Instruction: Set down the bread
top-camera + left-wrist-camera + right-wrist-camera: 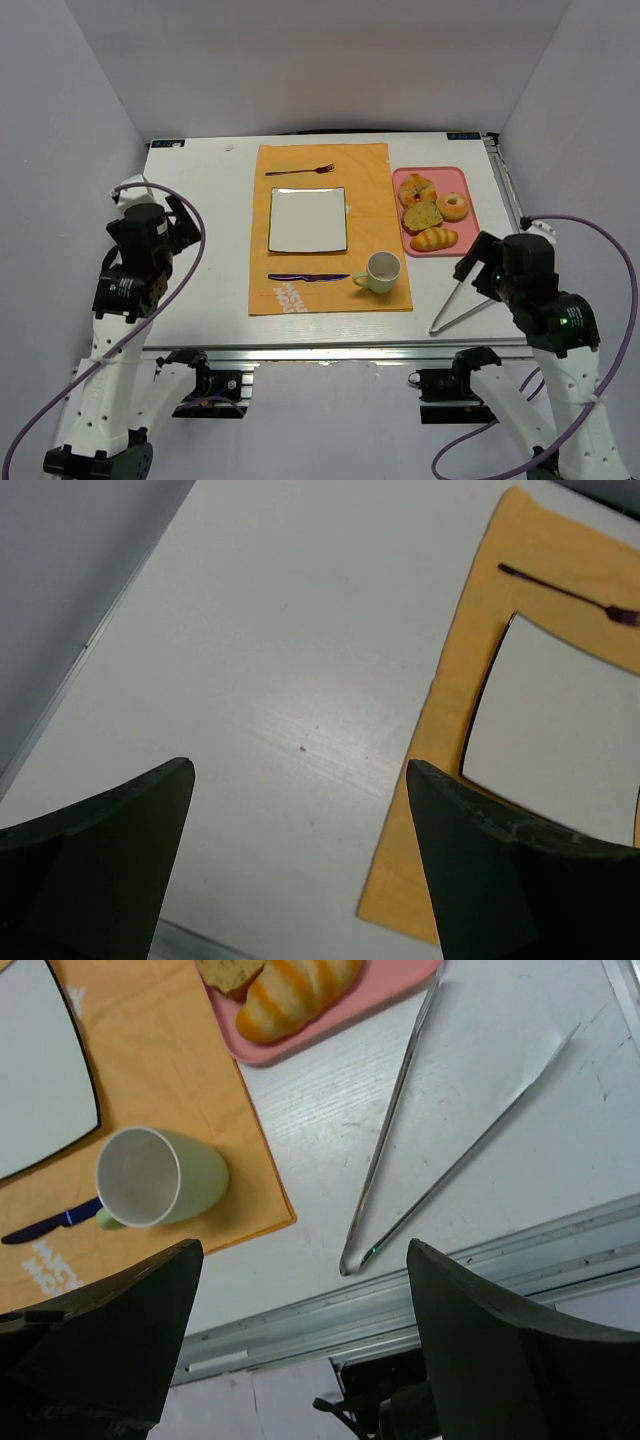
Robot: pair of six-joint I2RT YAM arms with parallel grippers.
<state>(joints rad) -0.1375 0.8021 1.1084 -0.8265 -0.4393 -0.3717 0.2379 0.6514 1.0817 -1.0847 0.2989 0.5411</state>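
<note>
Several breads lie on a pink tray [470, 212] at the right: a striped loaf [434, 239] [297, 992], a slice [421, 216], a croissant [417, 188] and a doughnut [453, 206]. A white square plate [308, 220] [560, 740] rests on the orange placemat [330, 228]. Metal tongs [462, 300] [400, 1160] lie on the table below the tray. My right gripper [478, 262] [300, 1250] hovers open over the tongs' tips, holding nothing. My left gripper [178, 222] [300, 770] is open and empty over bare table left of the placemat.
A fork [300, 170] lies above the plate and a blue-handled knife [308, 276] below it. A pale green mug [380, 271] [155, 1178] stands on the placemat's lower right. The table's metal front rail [400, 1300] runs just under the tongs. White walls enclose the sides.
</note>
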